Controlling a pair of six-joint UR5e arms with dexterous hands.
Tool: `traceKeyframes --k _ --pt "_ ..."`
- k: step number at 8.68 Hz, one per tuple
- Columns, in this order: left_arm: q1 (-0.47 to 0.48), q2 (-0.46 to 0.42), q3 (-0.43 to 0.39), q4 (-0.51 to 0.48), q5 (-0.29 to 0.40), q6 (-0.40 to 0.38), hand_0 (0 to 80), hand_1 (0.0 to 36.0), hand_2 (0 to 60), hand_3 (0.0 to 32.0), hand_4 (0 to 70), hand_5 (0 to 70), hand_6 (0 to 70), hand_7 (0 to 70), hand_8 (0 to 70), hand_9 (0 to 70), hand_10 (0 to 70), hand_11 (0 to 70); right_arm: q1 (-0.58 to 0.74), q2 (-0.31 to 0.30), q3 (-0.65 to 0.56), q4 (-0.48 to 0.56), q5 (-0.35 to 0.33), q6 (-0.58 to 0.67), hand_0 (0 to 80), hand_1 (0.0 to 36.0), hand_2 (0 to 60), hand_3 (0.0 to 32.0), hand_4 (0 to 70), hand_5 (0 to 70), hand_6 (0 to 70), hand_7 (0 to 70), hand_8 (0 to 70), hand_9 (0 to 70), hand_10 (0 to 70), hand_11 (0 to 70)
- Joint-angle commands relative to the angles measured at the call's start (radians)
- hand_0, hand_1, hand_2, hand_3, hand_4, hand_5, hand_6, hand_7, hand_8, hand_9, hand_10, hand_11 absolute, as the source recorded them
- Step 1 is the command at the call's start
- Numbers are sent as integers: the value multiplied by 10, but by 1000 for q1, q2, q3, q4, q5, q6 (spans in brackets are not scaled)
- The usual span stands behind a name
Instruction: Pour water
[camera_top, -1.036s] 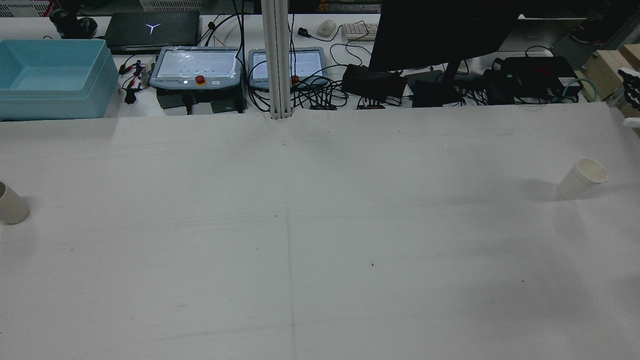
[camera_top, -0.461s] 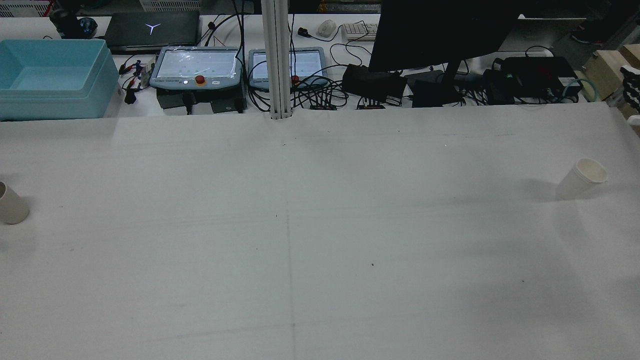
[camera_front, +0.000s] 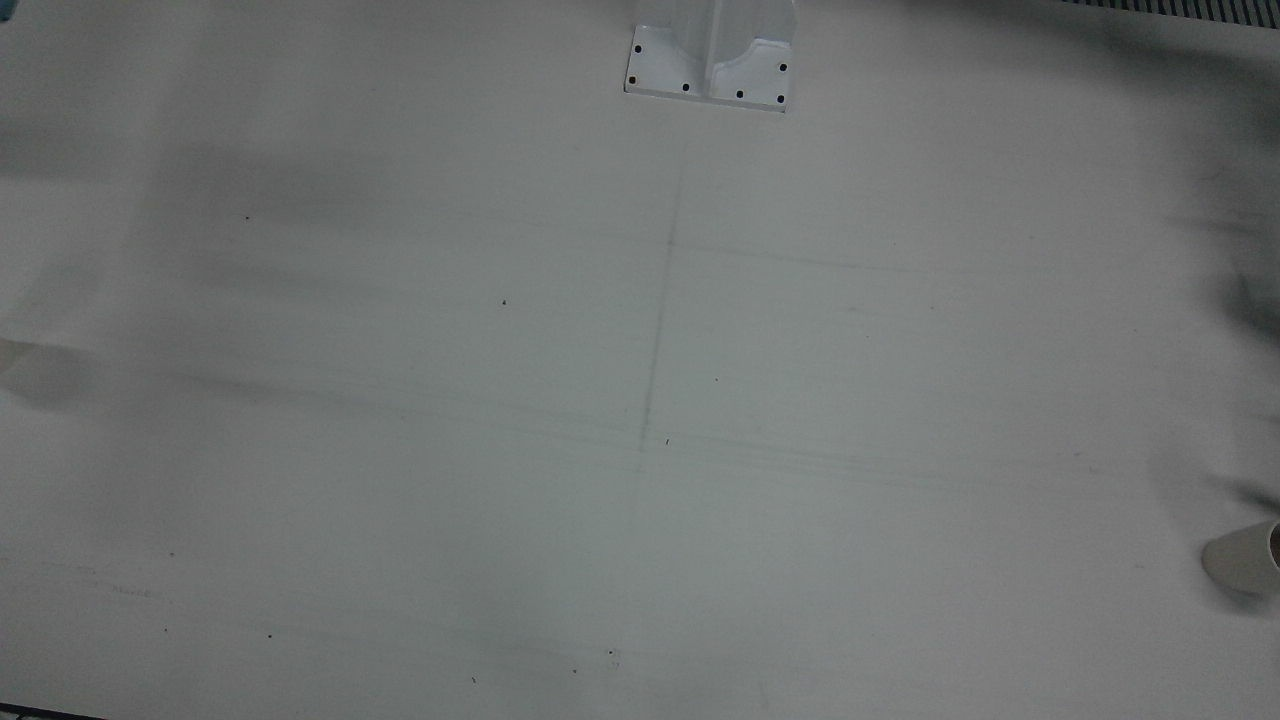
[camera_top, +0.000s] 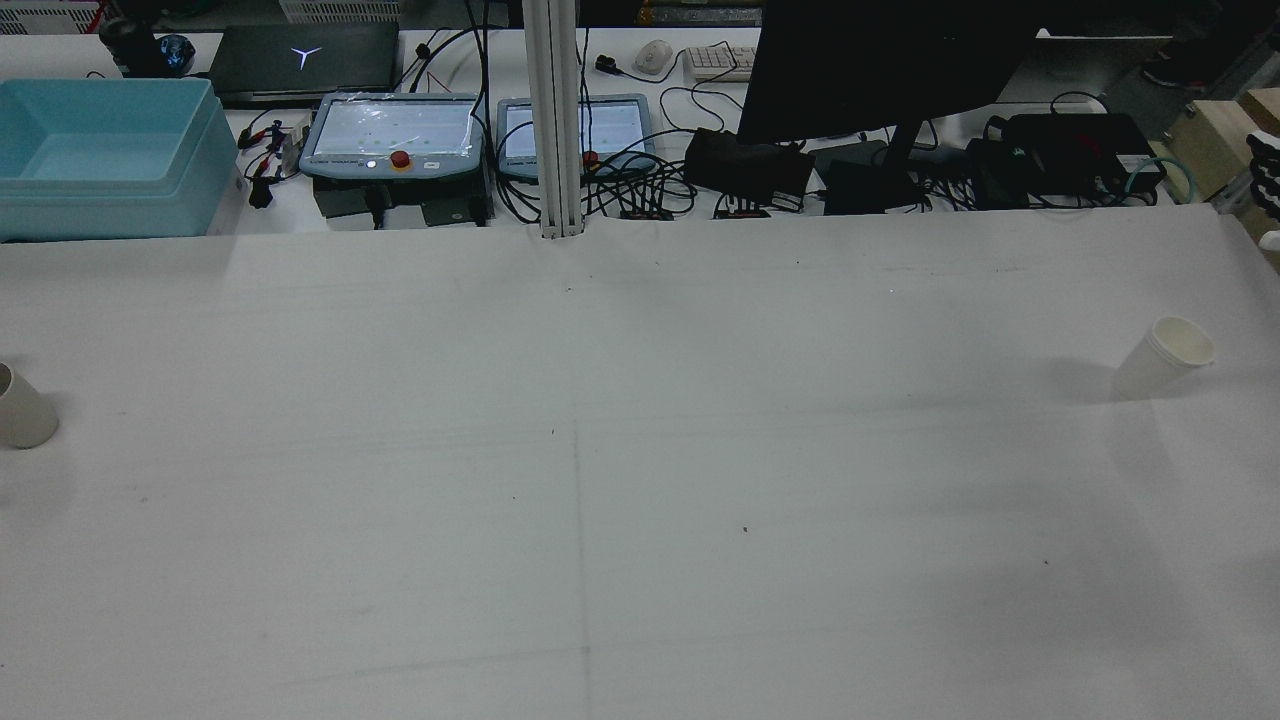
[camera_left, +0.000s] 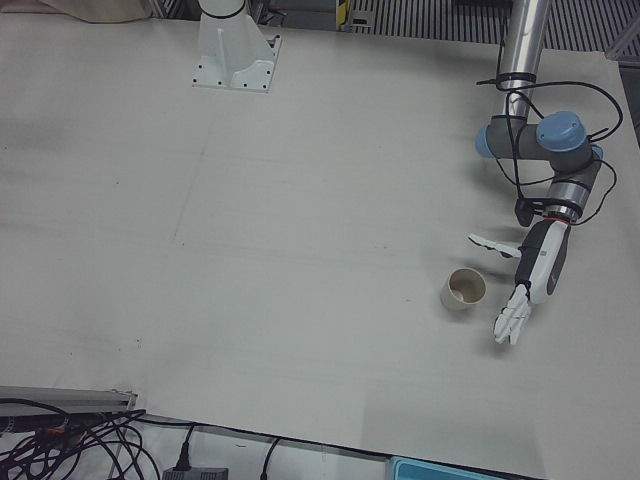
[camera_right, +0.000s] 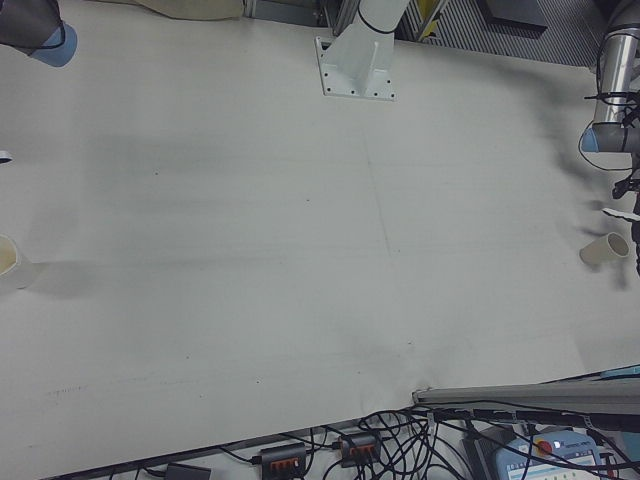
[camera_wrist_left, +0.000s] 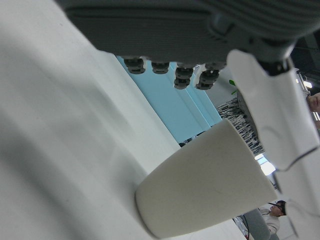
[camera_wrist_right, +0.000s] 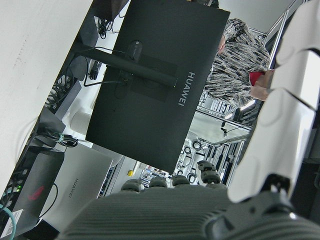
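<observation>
Two paper cups stand upright at opposite ends of the white table. The left cup (camera_left: 464, 291) has my left hand (camera_left: 533, 277) right beside it, open, fingers spread and pointing nearly sideways, not touching it. The left hand view shows that cup (camera_wrist_left: 205, 187) close under the fingers (camera_wrist_left: 272, 110). That cup also shows in the rear view (camera_top: 22, 410) and the front view (camera_front: 1245, 558). The right cup (camera_top: 1165, 358) stands alone. My right hand (camera_top: 1266, 180) barely shows at the rear view's right edge, well beyond the cup; its fingers (camera_wrist_right: 285, 125) are extended and hold nothing.
Beyond the table's far edge stand a light-blue bin (camera_top: 105, 155), two teach pendants (camera_top: 395, 135), cables and a black monitor (camera_top: 880, 60). A white post base (camera_front: 710, 60) is bolted near the robot side. A person in a patterned top (camera_wrist_right: 235, 60) is behind the monitor.
The right hand at the rear view's right edge has slipped slightly further out of frame. Both cups stay put.
</observation>
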Motion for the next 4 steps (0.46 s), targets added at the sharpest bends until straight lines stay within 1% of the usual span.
traceKeyframes --k 1,3,4 --pt "20 -11 21 -26 -49 16 479 80 0 0 148 0 41 73 12 24 24 48 1 0 -1 0 -2 1 495 167 60 0 25 85 1 11 0 0 0 0" --pt "46 -24 24 -27 -82 45 480 81 0 0 142 0 38 71 11 21 23 47 2 -2 -1 0 -2 1 495 167 58 0 25 85 1 11 0 0 0 0" --pt "60 -27 23 -29 -107 44 482 97 0 0 135 0 35 67 10 17 21 45 5 -2 -1 0 -3 1 494 167 55 0 25 86 1 11 0 0 0 0"
